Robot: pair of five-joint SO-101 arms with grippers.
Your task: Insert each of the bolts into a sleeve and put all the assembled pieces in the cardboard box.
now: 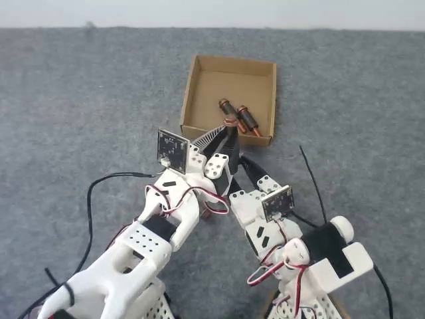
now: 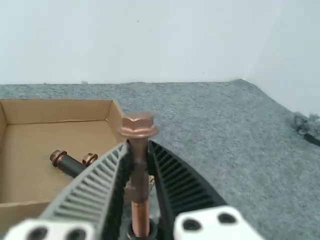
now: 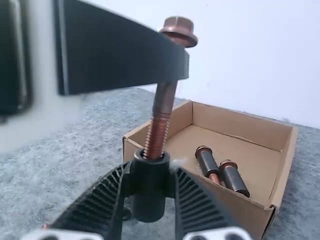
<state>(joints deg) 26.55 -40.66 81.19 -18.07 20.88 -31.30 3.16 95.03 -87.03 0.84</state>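
Two assembled pieces (image 1: 249,121) lie in the cardboard box (image 1: 229,83); a bolt (image 1: 230,122) stands at its near wall.

Left gripper (image 1: 228,133), clamped on the bolt (image 1: 230,122), and my right gripper (image 1: 235,157), clamped on the sleeve (image 3: 148,187), crowd each other just in front of the cardboard box (image 1: 192,86). Its near wall stands directly ahead of both. Box top is open. Two assembled pieces (image 1: 228,107) take the near right part of its floor; the far and left floor is bare cardboard. Grey carpet (image 1: 86,100) lies open on either side of the box. Black cables (image 1: 89,199) trail beside my arms.
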